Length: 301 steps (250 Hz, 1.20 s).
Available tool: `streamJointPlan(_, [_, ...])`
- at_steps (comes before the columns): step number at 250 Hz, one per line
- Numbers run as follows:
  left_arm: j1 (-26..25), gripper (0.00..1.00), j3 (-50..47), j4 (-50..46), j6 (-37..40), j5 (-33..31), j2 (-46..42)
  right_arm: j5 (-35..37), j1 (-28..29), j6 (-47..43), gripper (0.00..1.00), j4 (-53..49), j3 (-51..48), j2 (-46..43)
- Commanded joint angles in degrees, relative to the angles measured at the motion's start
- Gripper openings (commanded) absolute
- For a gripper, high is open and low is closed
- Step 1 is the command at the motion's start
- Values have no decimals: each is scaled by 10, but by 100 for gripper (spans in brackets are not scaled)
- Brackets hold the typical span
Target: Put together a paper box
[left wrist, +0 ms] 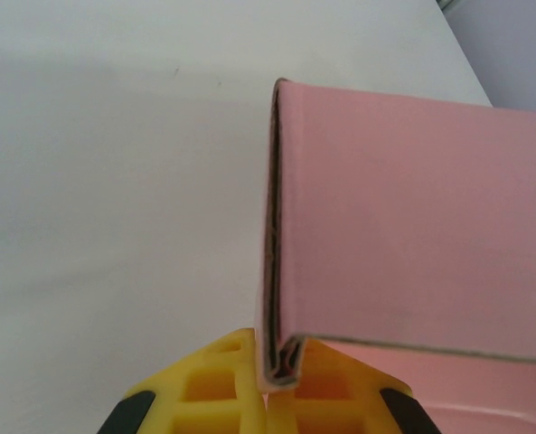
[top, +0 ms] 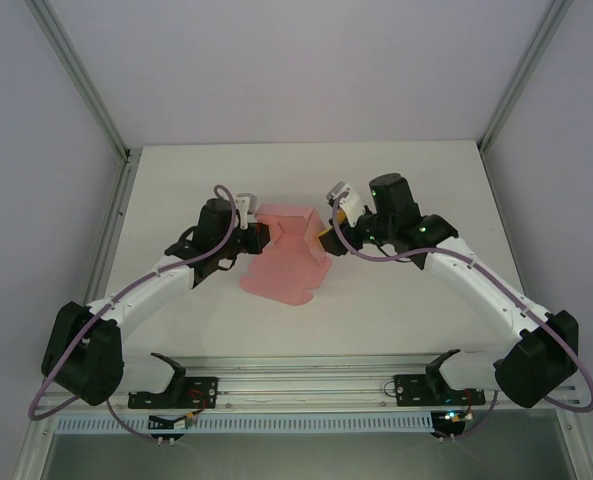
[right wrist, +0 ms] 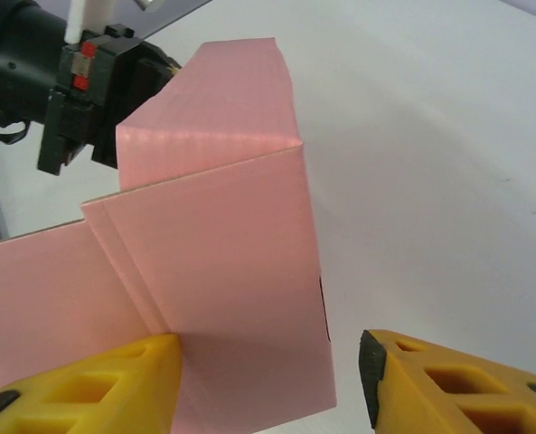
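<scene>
The pink paper box [top: 288,258] lies partly folded at the middle of the white table [top: 426,180], one panel standing up. My left gripper [top: 260,238] is shut on its left edge; the left wrist view shows yellow fingers [left wrist: 209,384] pinching several folded layers of card [left wrist: 283,366] below a broad pink panel [left wrist: 412,217]. My right gripper [top: 326,241] stands open at the box's right side. In the right wrist view a pink panel [right wrist: 231,262] sits between the jaws [right wrist: 268,384]. The left finger [right wrist: 96,389] touches the card, and the right finger [right wrist: 448,384] is apart from it.
An aluminium rail [top: 306,385] with both arm bases runs along the table's near edge. Metal frame posts [top: 111,215] border the left and right sides. The left arm's black wrist [right wrist: 69,81] shows behind the box in the right wrist view.
</scene>
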Motion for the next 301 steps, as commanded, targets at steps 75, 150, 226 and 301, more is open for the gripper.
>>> streamJointPlan(75, [2, 0, 21, 11, 5, 28, 4, -91, 9, -26, 54, -43, 11, 1])
streamJointPlan(150, [-7, 0, 6, 31, 14, 76, -32, 154, 25, 33, 47, 89, -16, 7])
streamJointPlan(226, [-33, 0, 6, 26, 6, 55, -68, 302, 81, 9, 44, 218, -57, 22])
streamJointPlan(301, [-67, 0, 22, -2, 18, 10, -81, 383, 87, -29, 28, 277, -61, 47])
